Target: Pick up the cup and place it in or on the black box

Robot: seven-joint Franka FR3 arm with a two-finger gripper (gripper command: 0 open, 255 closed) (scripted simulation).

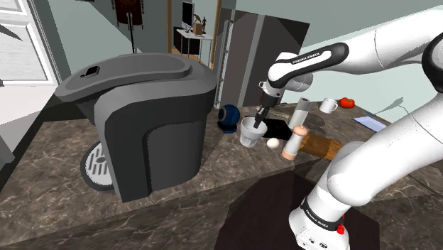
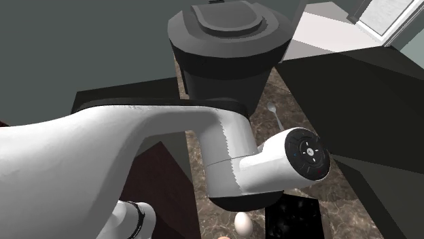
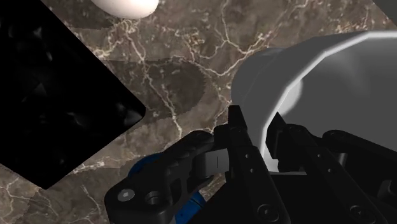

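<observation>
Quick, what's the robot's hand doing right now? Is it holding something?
The gripper is closed on the grey cup, with its fingers pinching the rim.

coffee machine (image 1: pixel 145 121), egg (image 1: pixel 272 143), perhaps a tomato (image 1: pixel 346 102)

Cup (image 1: pixel 250 133), plain pale grey, upright with its open mouth up, over the dark marbled counter (image 1: pixel 64 177), wall clasped between the fingers of the gripper (image 3: pixel 257 127), black box (image 3: pixel 57 95), flat, square-cornered, lying on the same counter, near the cup, not touching it.
</observation>
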